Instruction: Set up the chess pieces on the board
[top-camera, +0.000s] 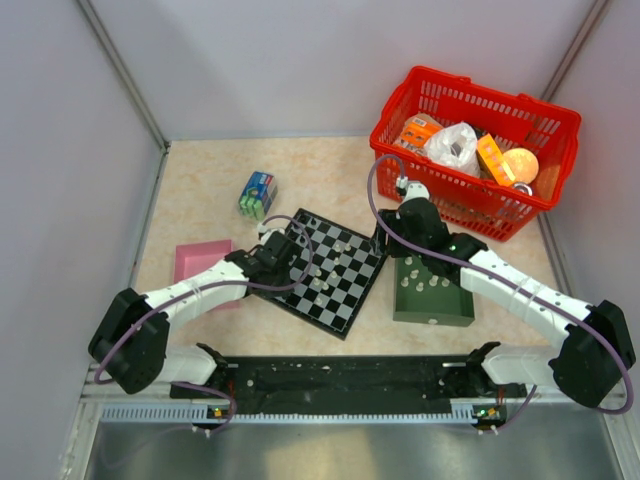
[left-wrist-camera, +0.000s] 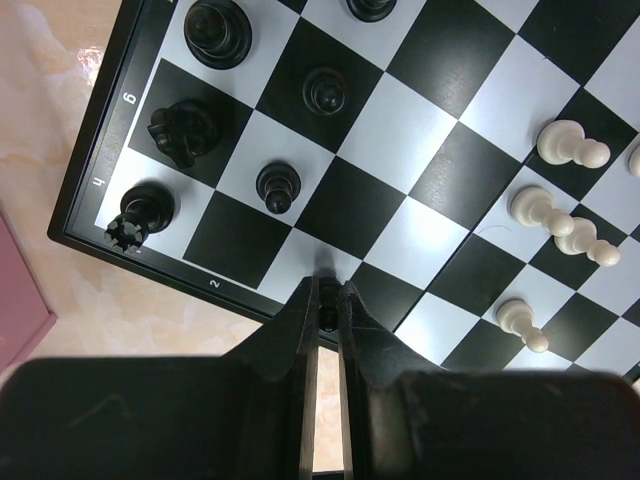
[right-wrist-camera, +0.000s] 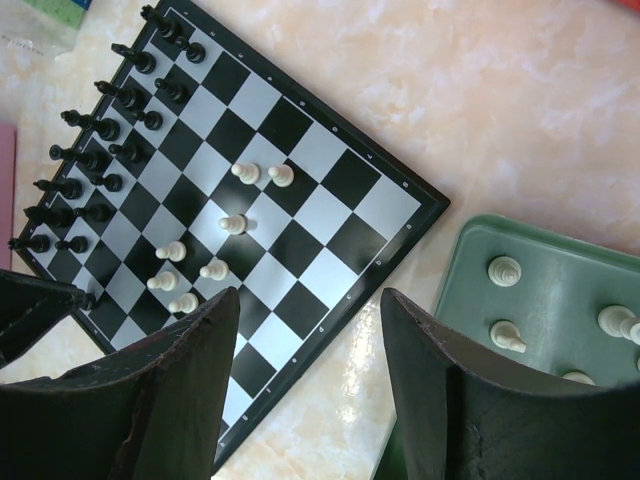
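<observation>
The board (top-camera: 335, 285) lies tilted like a diamond in the middle of the table. Dark chess pieces (right-wrist-camera: 100, 130) stand in two rows along its far-left edge. Several pale pawns (right-wrist-camera: 232, 224) stand near its centre. My left gripper (left-wrist-camera: 327, 287) is shut on a small dark piece (left-wrist-camera: 327, 311), low over a white square at the board's left edge; it also shows in the top view (top-camera: 285, 250). My right gripper (right-wrist-camera: 310, 310) is open and empty, held above the table between the board's right corner and a green tray (right-wrist-camera: 560, 250); it also shows in the top view (top-camera: 393, 238).
The green tray (top-camera: 455, 308), right of the board, holds several pale pieces (right-wrist-camera: 504, 270). A pink tray (top-camera: 198, 260) lies left of the board. A blue-green box (top-camera: 257, 195) stands behind it. A red basket (top-camera: 440, 100) full of items stands at the back right. Walls close in both sides.
</observation>
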